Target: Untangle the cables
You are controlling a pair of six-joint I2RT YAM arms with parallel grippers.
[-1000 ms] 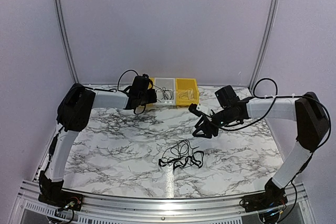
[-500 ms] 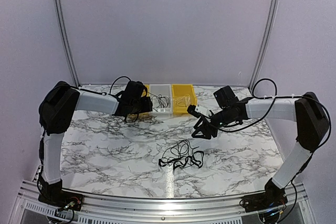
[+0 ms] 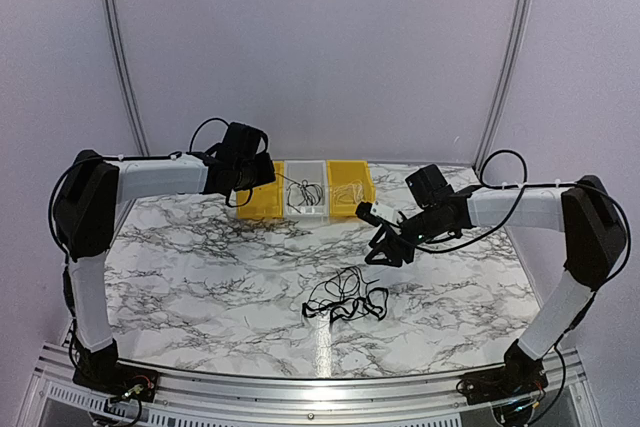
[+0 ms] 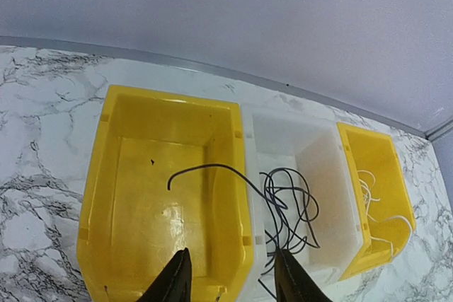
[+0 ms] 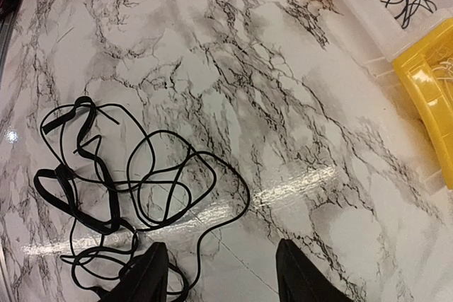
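1. Black fingers of the left gripper [image 4: 231, 263] stand apart with nothing clamped between them. The gripper hangs over the wall shared by a yellow bin [image 4: 99, 196] and a white bin [image 4: 322, 167], a likely spot for dropping a freed cord.
2. Just beyond the fingers, a black cord [image 4: 287, 206] lies coiled in the white bin. One loose end arches over the wall above the yellow bin's bare floor, and one strand drapes over the near rim. I cannot tell whether that strand touches a finger.
3. Further along the row, a second yellow bin [image 4: 396, 175] holds pale cords [image 4: 375, 206], so each bin seems to take one kind.
4. Away from the bins, the right gripper [image 5: 221, 245] also has its fingers apart and empty. It points down at the marble table [image 5: 297, 104] just beside the tangle, probably poised for the next pick.
5. The cables [image 5: 134, 187] lie mid-table, well apart from the bins, in loose black loops that cross one another. Several look unseparated, so much of the task remains.
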